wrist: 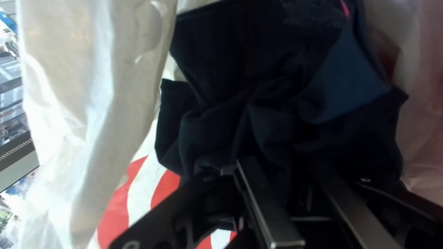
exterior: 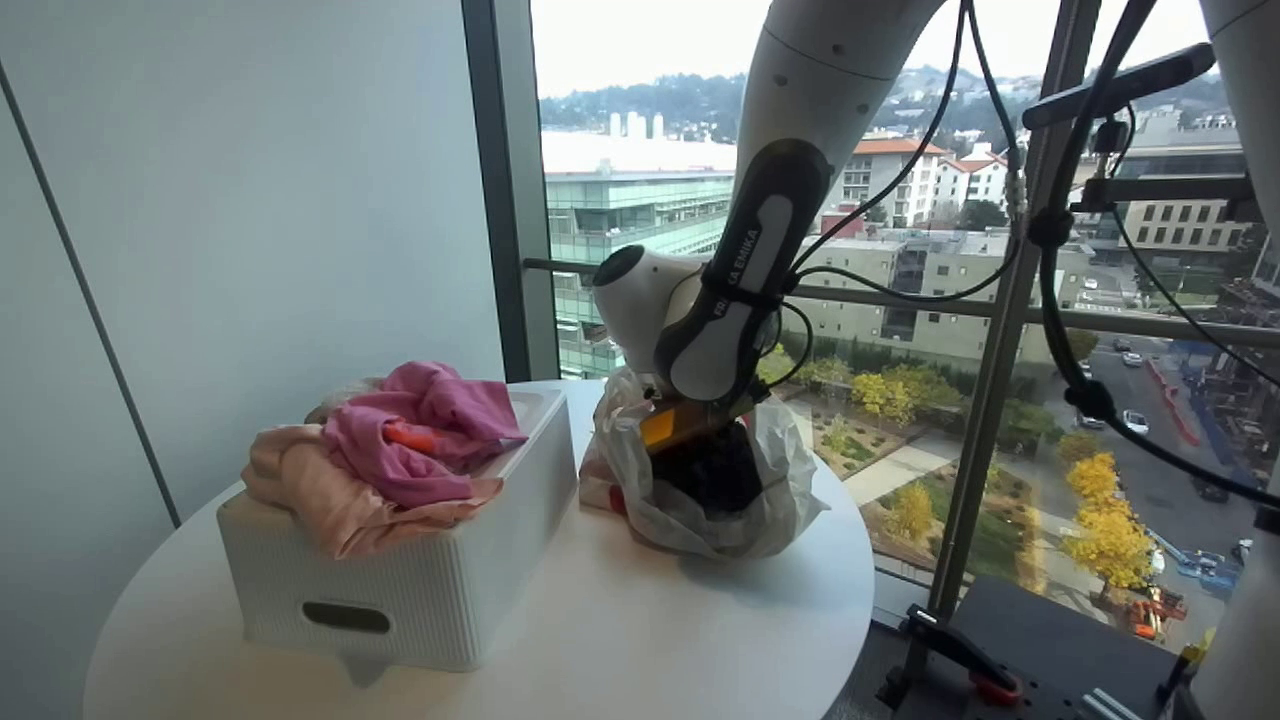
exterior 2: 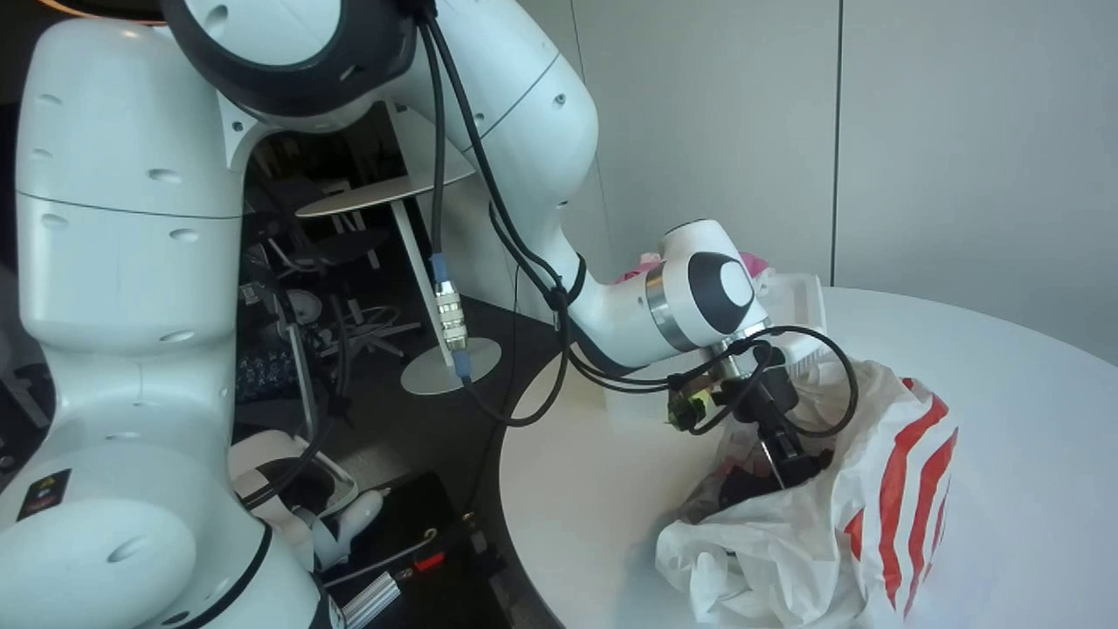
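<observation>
Jaws apart, the gripper (wrist: 278,166) stood down in a red-striped white plastic bag (exterior 2: 821,546), at a bunched dark cloth (wrist: 221,103) inside; contact was too dark to tell. Near the bag, on the round white table (exterior: 650,640), a white bin (exterior: 430,600) bore a pink cloth (exterior: 455,415) and a peach cloth (exterior: 335,505).

I'm reading "FRANKA EMIKA" on the arm (exterior: 775,220), a strap (exterior: 740,290) covering some letters; a label (exterior 2: 45,493) lower down is showing too small to read.
</observation>
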`<state>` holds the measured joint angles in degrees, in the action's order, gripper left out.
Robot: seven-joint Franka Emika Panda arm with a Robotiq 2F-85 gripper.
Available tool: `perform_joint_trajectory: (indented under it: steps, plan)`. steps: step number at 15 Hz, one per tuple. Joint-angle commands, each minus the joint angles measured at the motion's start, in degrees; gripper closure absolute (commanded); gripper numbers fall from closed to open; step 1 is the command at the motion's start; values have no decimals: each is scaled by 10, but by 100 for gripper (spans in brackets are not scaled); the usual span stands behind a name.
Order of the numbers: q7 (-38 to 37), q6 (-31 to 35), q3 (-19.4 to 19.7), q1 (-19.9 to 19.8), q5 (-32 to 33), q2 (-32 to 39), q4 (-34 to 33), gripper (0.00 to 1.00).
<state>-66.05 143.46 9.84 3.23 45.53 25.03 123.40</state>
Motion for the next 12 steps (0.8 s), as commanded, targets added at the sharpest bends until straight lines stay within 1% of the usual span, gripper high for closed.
perform_joint_trajectory:
  steps: [1,2,5,6,8,9,12]
  plan:
    - [-10,-46,7,19,9,-59,21,38]
    - [-5,-58,3,19,8,-72,25,32]
    - [8,-93,-16,12,-15,-119,41,8]
    - [10,-103,-22,10,-21,-133,46,2]
    - [26,-78,-39,2,-52,-163,61,0]
    - [45,-44,-50,-3,-81,-181,73,0]
    - [114,12,-73,-2,-159,-200,86,0]
